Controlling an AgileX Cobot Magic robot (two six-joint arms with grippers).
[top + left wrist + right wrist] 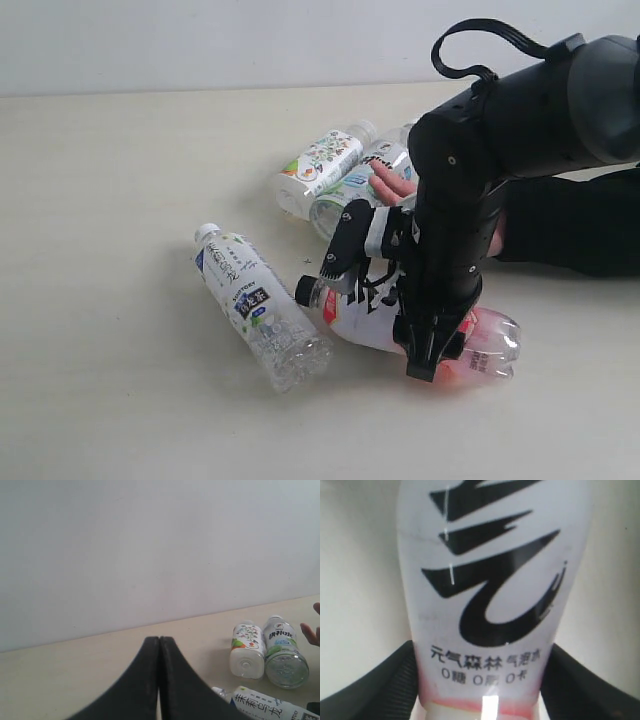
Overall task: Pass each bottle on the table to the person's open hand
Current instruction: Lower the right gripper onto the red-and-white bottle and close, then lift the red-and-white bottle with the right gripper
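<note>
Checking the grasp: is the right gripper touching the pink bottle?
Cannot tell: the right wrist view shows the right gripper straddling the pink bottle, but neither contact nor gap is plain.

Glossy clear plastic bottle (490, 350) (matt table (100, 200))

A plain white wall (200, 45), softly and evenly lit, backs the table (100, 380).

The right arm (470, 180) covers the middle of the pink-labelled bottle (490, 345) and most of the person's hand (392, 183). In the right wrist view that bottle (490, 580) is blurred, cap and base cut off, and the right tool (481, 647) perhaps touches its sides. The left wrist view's edge crops the blue-labelled bottle (265, 704).
</note>
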